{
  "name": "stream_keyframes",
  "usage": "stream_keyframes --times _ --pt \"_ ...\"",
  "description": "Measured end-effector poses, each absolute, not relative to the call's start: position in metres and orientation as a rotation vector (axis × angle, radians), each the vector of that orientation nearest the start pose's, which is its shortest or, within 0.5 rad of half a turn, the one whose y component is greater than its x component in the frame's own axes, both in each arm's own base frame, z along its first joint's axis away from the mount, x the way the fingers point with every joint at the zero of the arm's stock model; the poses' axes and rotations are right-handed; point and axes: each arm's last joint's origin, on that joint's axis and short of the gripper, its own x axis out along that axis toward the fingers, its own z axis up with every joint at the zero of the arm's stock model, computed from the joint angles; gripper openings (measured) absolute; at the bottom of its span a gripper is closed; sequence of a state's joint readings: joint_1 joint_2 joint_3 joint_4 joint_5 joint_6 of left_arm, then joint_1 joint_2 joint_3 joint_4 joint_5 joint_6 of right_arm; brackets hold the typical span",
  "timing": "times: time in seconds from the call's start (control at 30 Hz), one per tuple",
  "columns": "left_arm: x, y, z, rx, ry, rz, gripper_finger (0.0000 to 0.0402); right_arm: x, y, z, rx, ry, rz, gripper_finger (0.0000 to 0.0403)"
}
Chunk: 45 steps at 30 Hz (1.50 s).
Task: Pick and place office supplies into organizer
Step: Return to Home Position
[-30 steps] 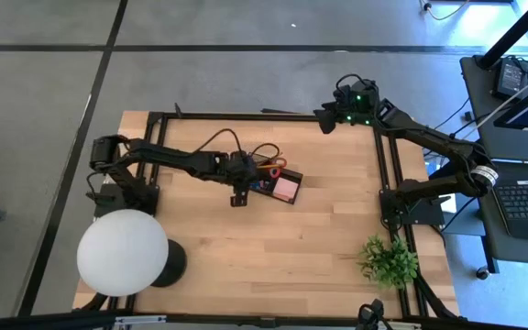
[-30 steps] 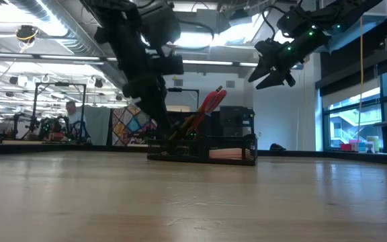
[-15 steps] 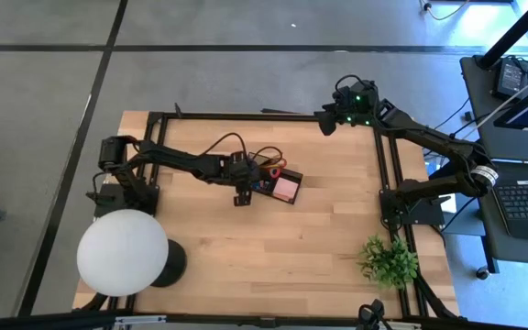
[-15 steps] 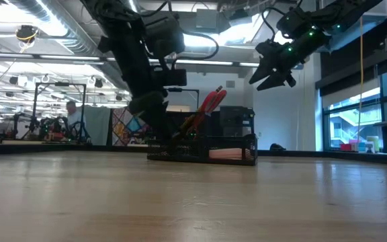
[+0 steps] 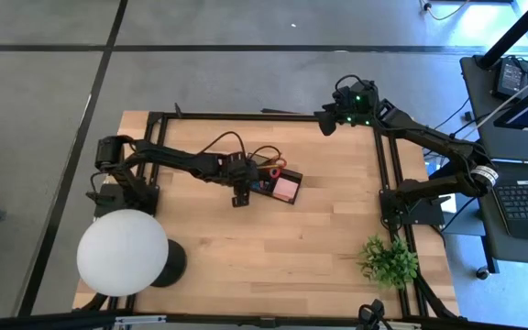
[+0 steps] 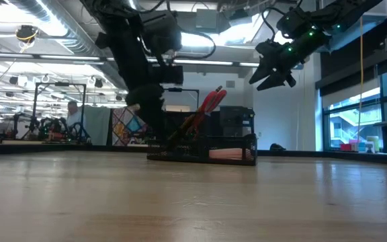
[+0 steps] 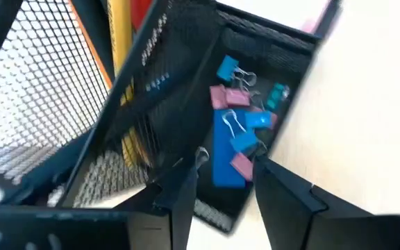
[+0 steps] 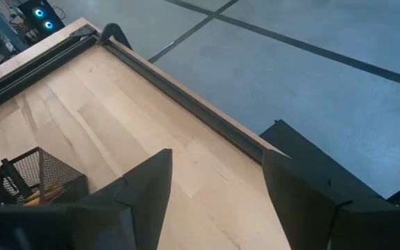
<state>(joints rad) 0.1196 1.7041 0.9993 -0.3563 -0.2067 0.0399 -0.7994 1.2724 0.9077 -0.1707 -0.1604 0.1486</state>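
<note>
Left gripper (image 7: 224, 175) hangs just over the organizer (image 5: 262, 183) at mid-table, fingers apart, nothing between them. Its wrist camera looks straight down into a low mesh bin of blue and pink binder clips (image 7: 238, 135); I'd say small loose bits go there so they can't scatter. Scissors (image 6: 209, 102) lean in the tall cup, red handles up, easy to grab; a yellow pencil (image 7: 120, 48) stands alongside. Pink note block (image 5: 287, 189) lies flat in the end tray. Right gripper (image 5: 326, 121) waits high over the far right corner, fingers spread, empty. Sorting looks done to me.
</note>
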Motion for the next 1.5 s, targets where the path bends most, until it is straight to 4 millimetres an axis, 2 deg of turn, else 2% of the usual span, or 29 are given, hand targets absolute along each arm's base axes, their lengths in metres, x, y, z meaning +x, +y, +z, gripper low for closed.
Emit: stream_keyframes --times 0.13,0.3,0.5,0.67,0.77,0.87,1.0,1.1,1.27,1.5 --pt "0.312 0.044 0.188 -0.009 1.066 0.25 0.0137 0.195 -0.194 0.275 0.392 0.437 -0.66 0.0228" --pt "0.288 0.052 0.237 -0.062 0.912 0.266 0.0134 0.196 -0.194 0.275 0.399 0.434 -0.642 0.0228" --pt "0.252 0.067 0.288 -0.09 0.712 0.335 0.0134 0.202 -0.186 0.276 0.441 0.421 -0.441 0.0228" --pt "0.225 0.078 0.315 -0.111 0.591 0.392 0.0134 0.215 -0.164 0.282 0.333 0.436 -0.335 0.0228" --pt "0.211 0.088 0.326 -0.118 0.532 0.424 0.0134 0.221 -0.145 0.298 0.227 0.442 -0.339 0.0228" --pt "0.196 0.098 0.335 -0.127 0.439 0.432 0.0134 0.218 -0.123 0.318 0.172 0.39 -0.307 0.0228" --pt "0.172 0.1 0.334 -0.125 0.342 0.451 0.0134 0.195 -0.095 0.338 0.072 0.293 -0.256 0.0228" --pt "0.154 0.098 0.323 -0.124 0.276 0.495 0.0134 0.171 -0.082 0.338 0.051 0.238 -0.325 0.0228" --pt "0.127 0.088 0.301 -0.109 0.152 0.557 0.0134 0.13 -0.065 0.315 0.067 0.147 -0.394 0.0228" --pt "0.095 0.075 0.276 -0.122 0.062 0.661 0.0134 0.098 -0.048 0.29 0.032 -0.066 -0.391 0.0228"
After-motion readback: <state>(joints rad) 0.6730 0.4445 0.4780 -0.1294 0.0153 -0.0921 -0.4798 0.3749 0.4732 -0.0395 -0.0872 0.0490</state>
